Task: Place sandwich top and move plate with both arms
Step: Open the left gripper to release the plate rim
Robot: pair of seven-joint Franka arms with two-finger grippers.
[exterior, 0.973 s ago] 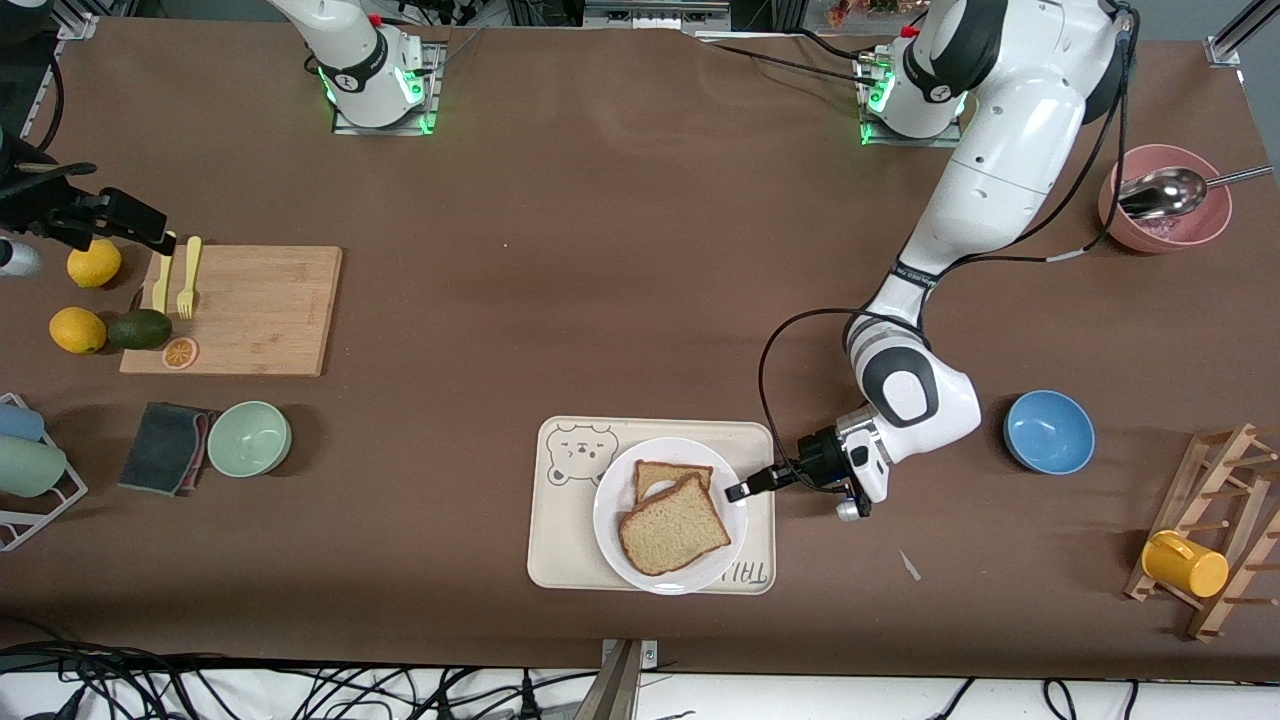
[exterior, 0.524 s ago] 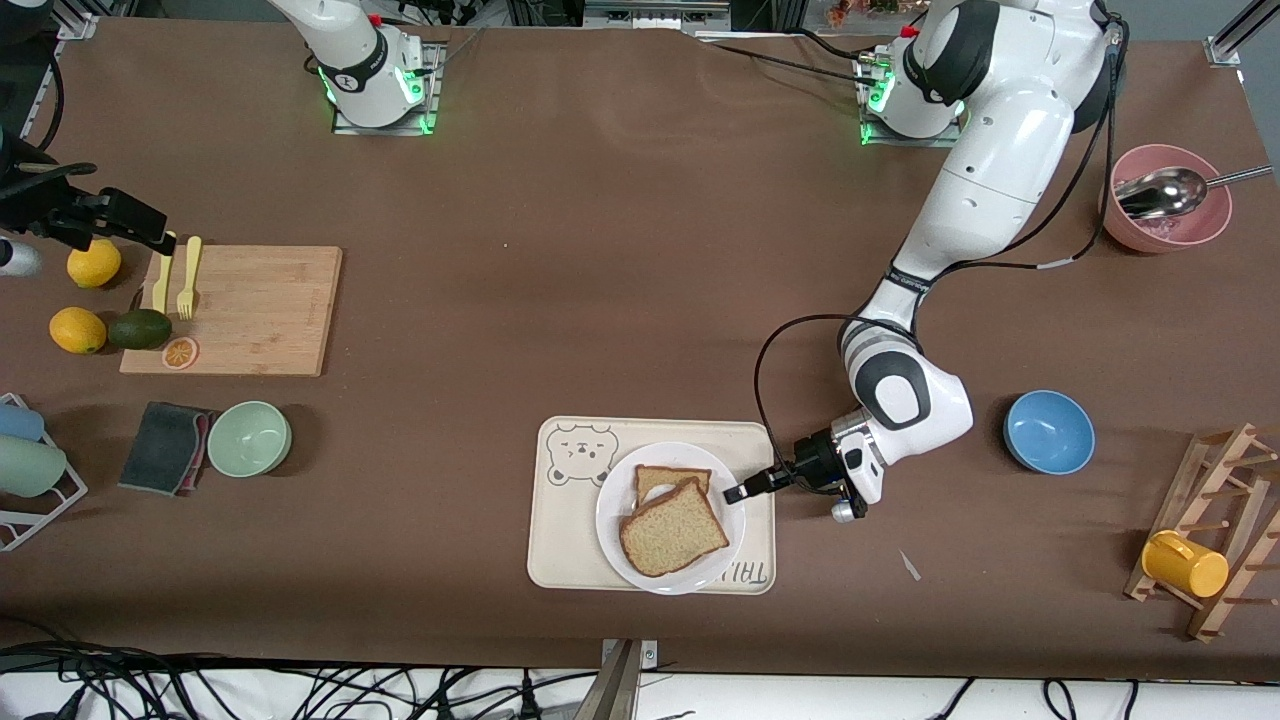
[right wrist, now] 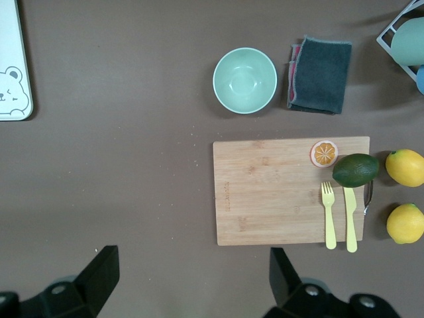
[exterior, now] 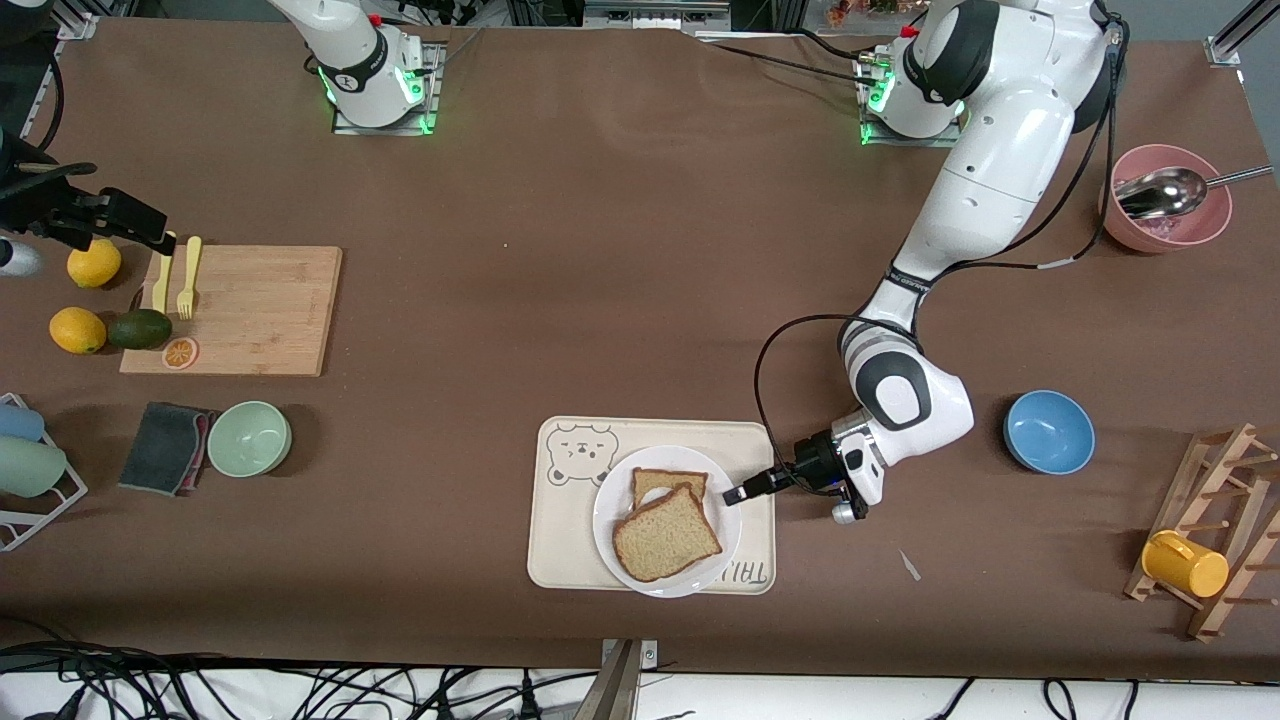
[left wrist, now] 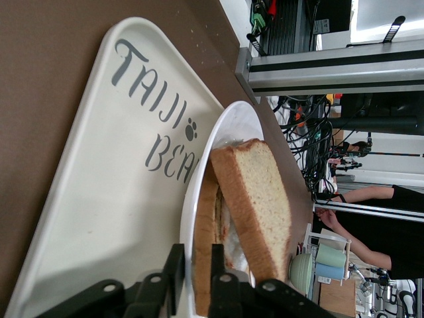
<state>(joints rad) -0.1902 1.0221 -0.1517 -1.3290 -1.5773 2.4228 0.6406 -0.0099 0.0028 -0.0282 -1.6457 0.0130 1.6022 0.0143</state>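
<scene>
Nearest the front camera, on the brown desk (exterior: 620,260), lies a cream tray with a bear drawing (exterior: 570,520), and on it a round white plate (exterior: 608,520) set toward the left arm's end of the tray. On the plate the sandwich top (exterior: 666,534), a speckled brown slice with darker crust, lies askew over a second bread slice (exterior: 668,481), overlapping its nearer part. The second slice's farther edge shows uncovered.

Left claw (exterior: 737,493) sits low at the plate's rim, at the tray's end toward the left arm. In the left wrist view its fingers (left wrist: 173,265) stand close together with the plate's edge (left wrist: 233,126) between them, opening, not clamped on the plate.

Farther out, toward the left arm's end: a blue bowl (exterior: 1048,431), a wooden rack with a yellow cup (exterior: 1185,565), a pink bowl holding a metal spoon (exterior: 1165,197).

Right claw (right wrist: 192,275) hangs over the desk at the right arm's end, fingers wide apart, holding nothing; that arm waits. Under it: a wooden cutting board (right wrist: 290,191), a yellow fork (right wrist: 328,213), an avocado (right wrist: 356,169), a green bowl (right wrist: 244,80).
</scene>
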